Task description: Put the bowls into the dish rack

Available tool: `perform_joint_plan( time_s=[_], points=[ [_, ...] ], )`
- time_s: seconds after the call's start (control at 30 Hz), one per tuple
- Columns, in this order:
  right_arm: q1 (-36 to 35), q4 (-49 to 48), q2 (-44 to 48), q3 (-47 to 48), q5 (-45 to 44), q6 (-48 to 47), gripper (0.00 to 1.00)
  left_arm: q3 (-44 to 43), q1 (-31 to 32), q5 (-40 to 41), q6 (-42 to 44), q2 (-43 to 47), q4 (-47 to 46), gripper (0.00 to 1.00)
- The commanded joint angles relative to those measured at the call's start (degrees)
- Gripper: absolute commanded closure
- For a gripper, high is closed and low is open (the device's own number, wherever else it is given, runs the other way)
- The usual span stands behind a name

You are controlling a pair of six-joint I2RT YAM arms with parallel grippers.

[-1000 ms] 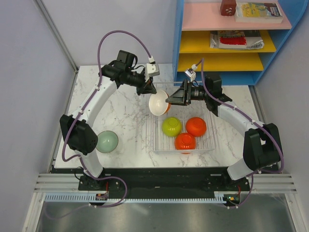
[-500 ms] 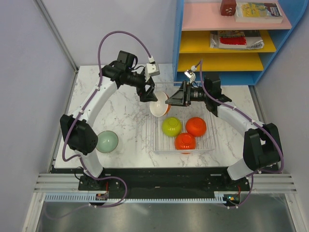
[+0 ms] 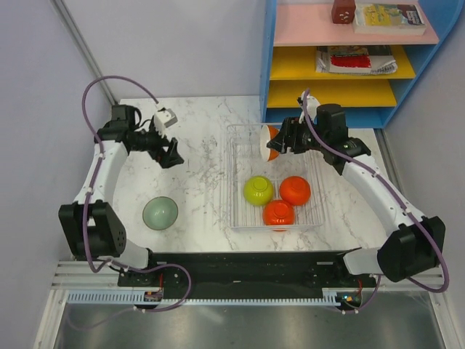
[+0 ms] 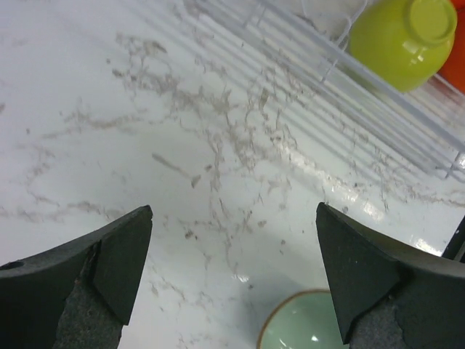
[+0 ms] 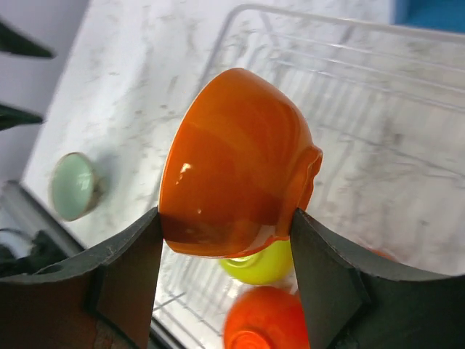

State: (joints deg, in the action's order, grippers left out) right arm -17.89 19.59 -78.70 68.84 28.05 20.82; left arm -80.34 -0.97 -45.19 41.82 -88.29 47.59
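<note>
Progress: glossy yellow-green plastic bowl [image 3: 258,190] and two orange-red bowls [image 3: 295,190] [image 3: 279,213] sit in the clear wire dish rack [image 3: 240,156]; right gripper [image 5: 225,218] clamps a fourth orange-red bowl [image 5: 240,145] over its far end; pale sage-green bowl [image 3: 160,213] not yet loaded, on the marble table [image 3: 196,174]; left gripper [image 3: 172,155] spread wide, empty.

Left hand [image 3: 171,153] wide open (seemingly hovering), right hand [image 3: 280,138] clamped, arm outstretched
</note>
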Motion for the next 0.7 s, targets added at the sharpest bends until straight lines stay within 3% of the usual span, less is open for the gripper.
perform_joint_plan(
  time_s=[0.0,0.07,0.27,0.67],
  points=[
    [-0.92,8.96,2.58,2.36,-20.64,-10.18,1.00,11.23,-5.61,1.51,6.58,9.95,0.48,0.00],
    [-1.36,10.19,2.50,1.74,-29.26,-10.97,1.00,16.49,-8.33,1.86,8.88,12.34,1.36,0.00],
    [-2.24,11.08,3.20,0.77,-39.72,-13.08,1.00,23.11,-13.43,1.77,18.19,16.48,8.30,0.00],
    [-6.63,11.08,0.74,1.74,-45.72,-16.51,1.00,22.85,-19.59,1.95,27.69,13.06,17.97,0.00]
  ],
)
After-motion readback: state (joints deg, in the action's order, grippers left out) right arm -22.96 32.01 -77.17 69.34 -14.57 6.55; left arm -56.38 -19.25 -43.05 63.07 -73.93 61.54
